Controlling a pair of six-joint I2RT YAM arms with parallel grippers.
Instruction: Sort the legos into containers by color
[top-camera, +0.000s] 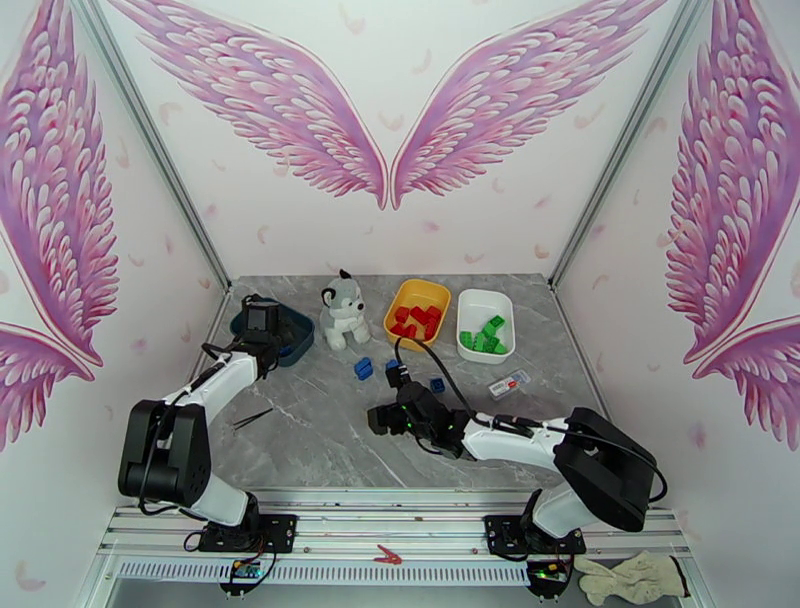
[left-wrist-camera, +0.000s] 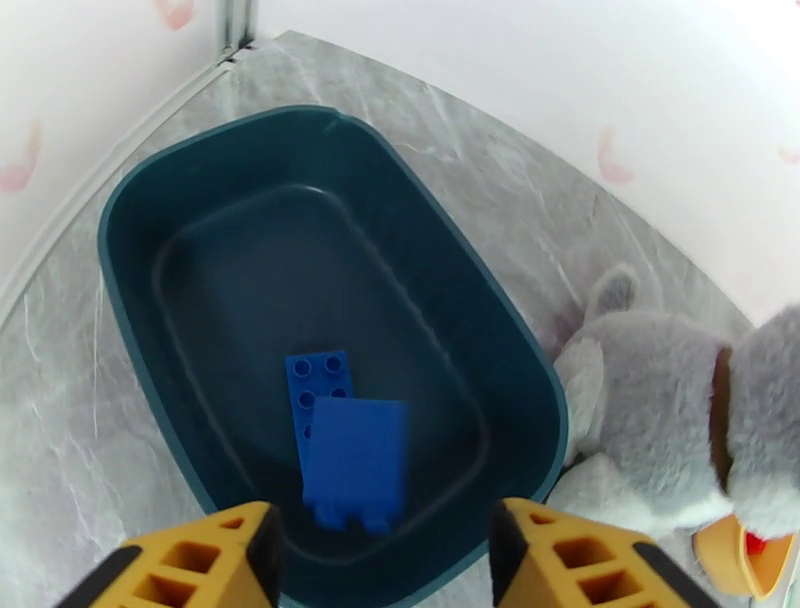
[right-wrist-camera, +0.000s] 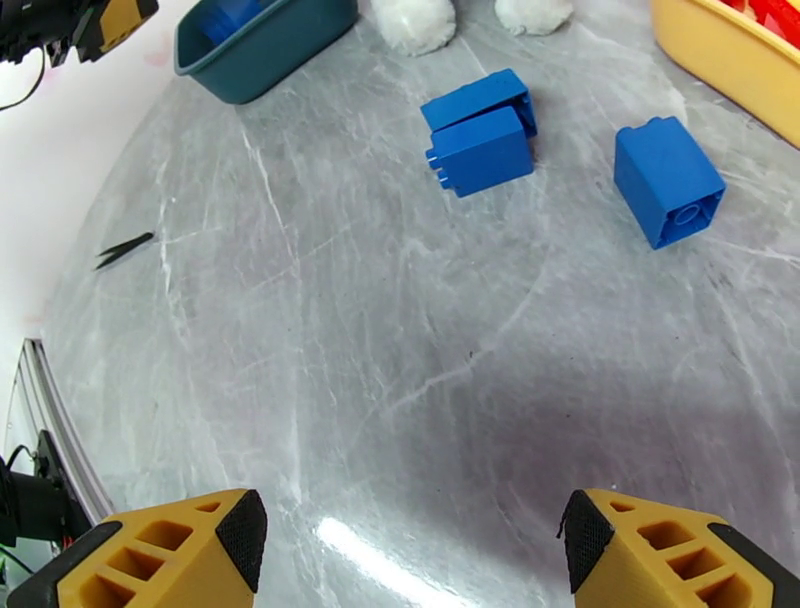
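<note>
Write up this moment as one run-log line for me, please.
left end effector: open over teal tray | contents: blue bricks | right end effector: open, empty, above table | loose blue bricks: on table ahead

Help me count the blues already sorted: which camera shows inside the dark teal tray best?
Left wrist: it looks down into the dark teal tray, two blue bricks inside. Top external has the left arm covering most of it; right wrist catches a corner at its upper edge.
</note>
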